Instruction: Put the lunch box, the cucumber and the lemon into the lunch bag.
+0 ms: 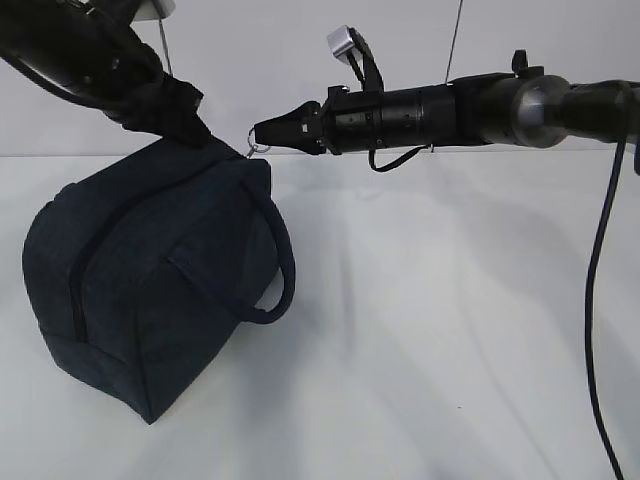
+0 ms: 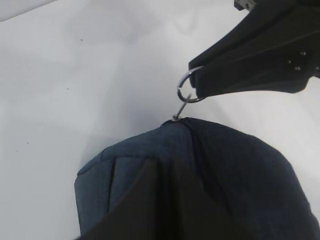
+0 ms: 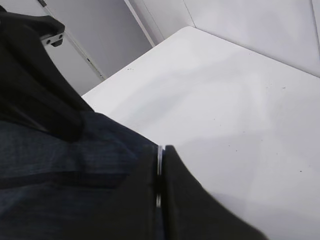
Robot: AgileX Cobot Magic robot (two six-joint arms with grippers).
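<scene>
The dark navy lunch bag (image 1: 140, 270) stands at the left of the white table, its zipper line (image 1: 74, 285) running down its near end. My left gripper (image 1: 195, 135) comes down from the upper left and pinches the fabric on the bag's top; in the left wrist view its dark fingers (image 2: 150, 200) close on the cloth (image 2: 240, 170). My right gripper (image 1: 262, 133) reaches in level from the right, shut on the silver ring pull (image 1: 256, 147) at the bag's top corner. The ring (image 3: 159, 155) shows as a thin line between its jaws. Lunch box, cucumber and lemon are out of view.
One strap handle (image 1: 285, 270) hangs in a loop down the bag's right side. The white table (image 1: 450, 330) stretches to the right and front of the bag. A black cable (image 1: 597, 300) hangs from the right arm at the far right.
</scene>
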